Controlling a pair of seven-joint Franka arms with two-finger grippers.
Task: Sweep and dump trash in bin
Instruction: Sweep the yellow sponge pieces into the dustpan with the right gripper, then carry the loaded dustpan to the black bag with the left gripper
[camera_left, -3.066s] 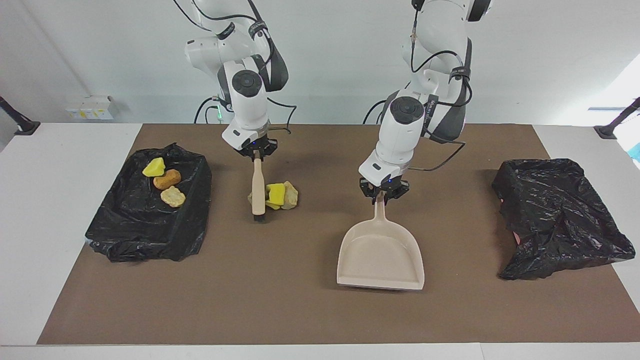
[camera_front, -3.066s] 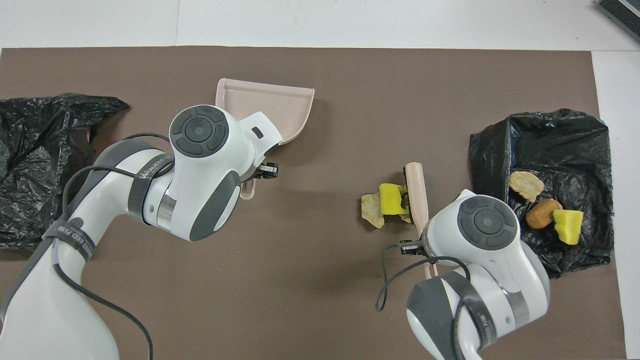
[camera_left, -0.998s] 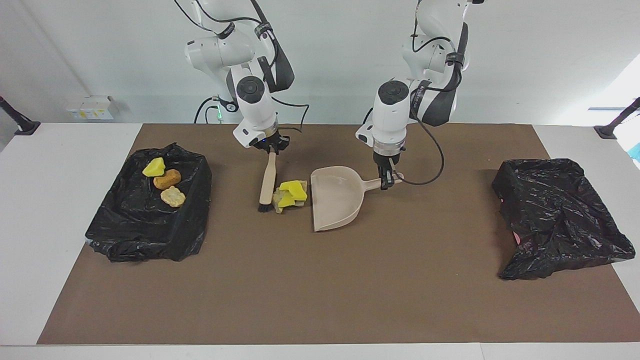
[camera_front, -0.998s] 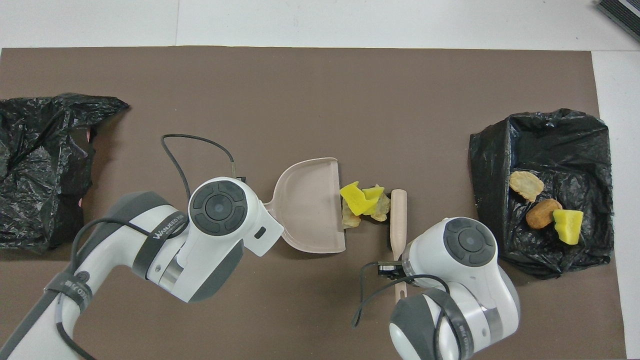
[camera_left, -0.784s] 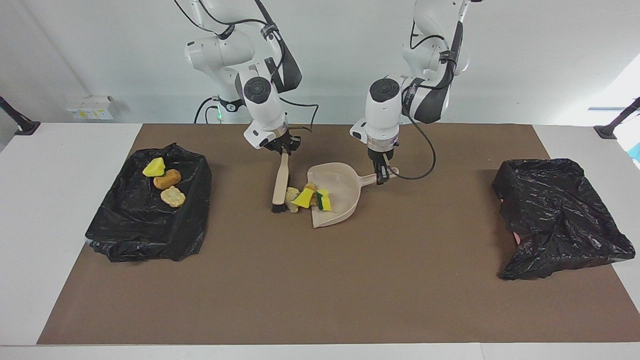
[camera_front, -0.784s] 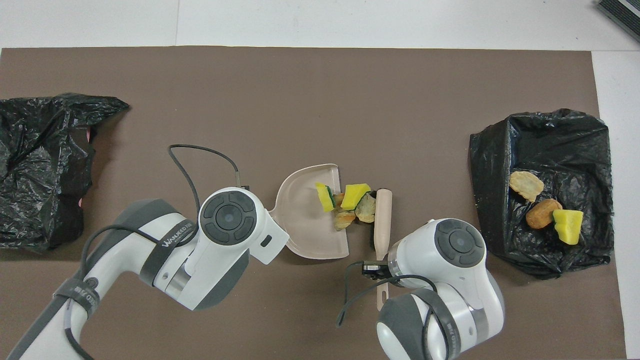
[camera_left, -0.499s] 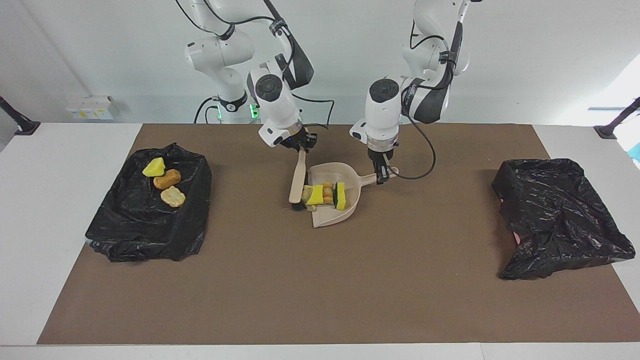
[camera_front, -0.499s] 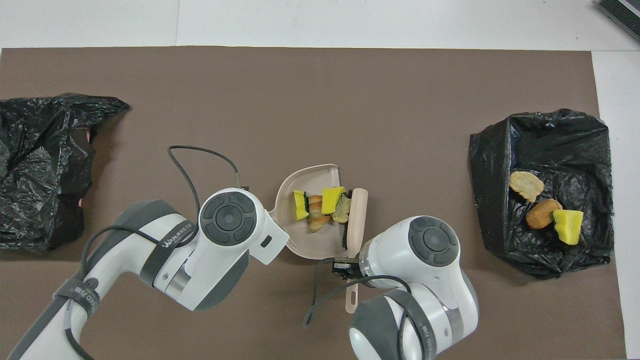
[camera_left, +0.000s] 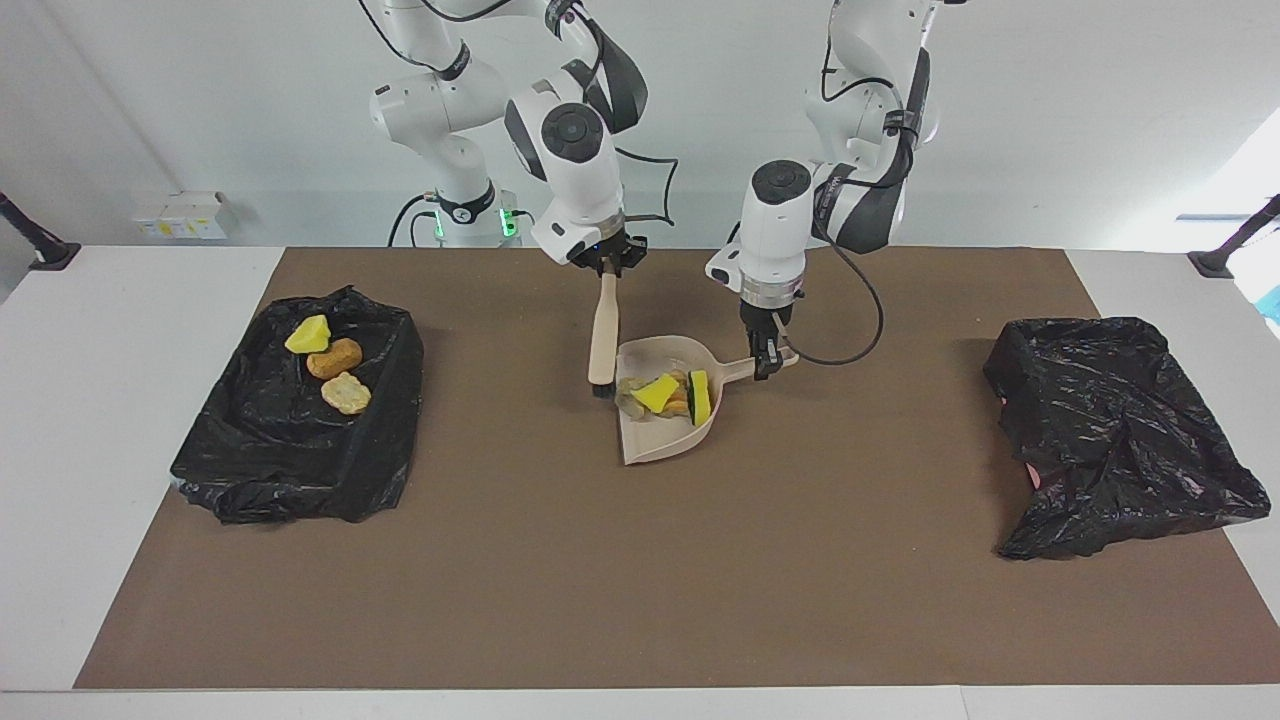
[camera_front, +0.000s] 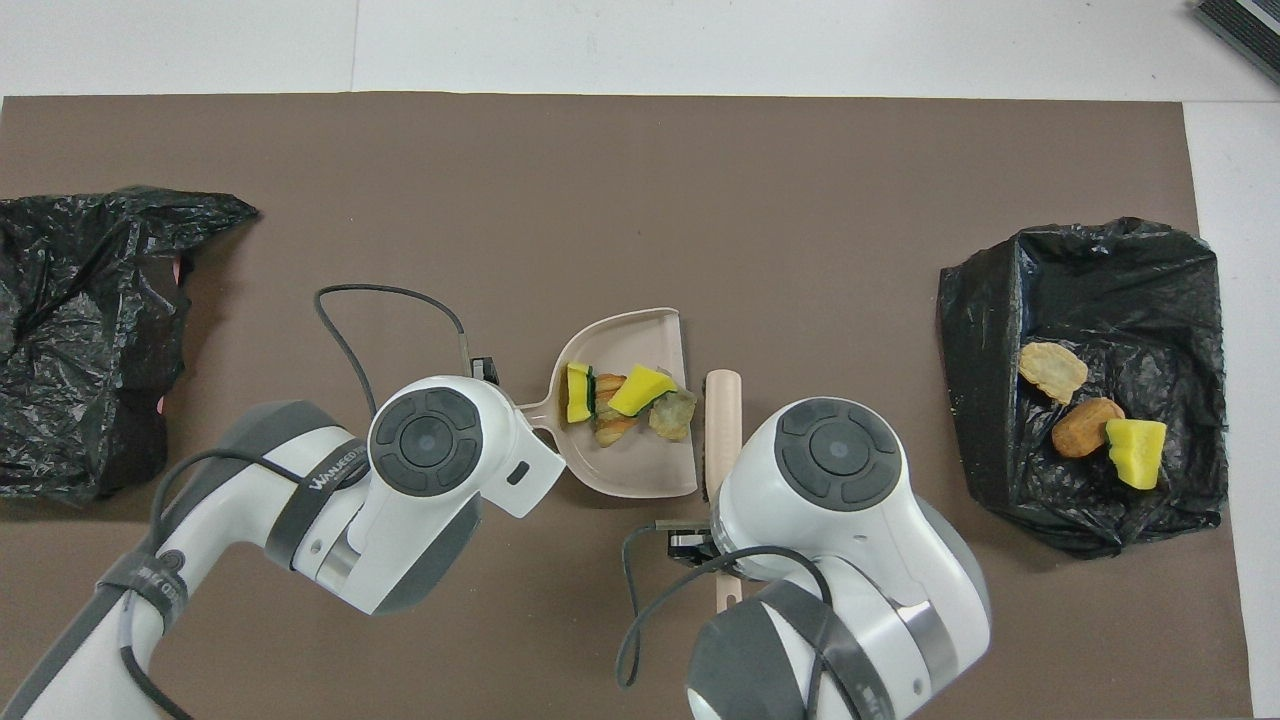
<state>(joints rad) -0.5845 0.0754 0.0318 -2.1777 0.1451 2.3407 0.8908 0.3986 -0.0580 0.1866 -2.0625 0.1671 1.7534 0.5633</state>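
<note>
My left hand (camera_left: 767, 366) grips the dustpan (camera_left: 665, 420) handle, mouth flat on the surface to catch sponge chunks (camera_left: 668, 393); my right hand (camera_left: 606, 268) clamps the brush (camera_left: 602, 340) roughly level at its lip.

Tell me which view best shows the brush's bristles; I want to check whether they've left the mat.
The facing view: the brush is in the right gripper, its dark bristle end visible beside the dustpan. Overhead, the right arm covers most of the handle, and the bristles are barely visible.
</note>
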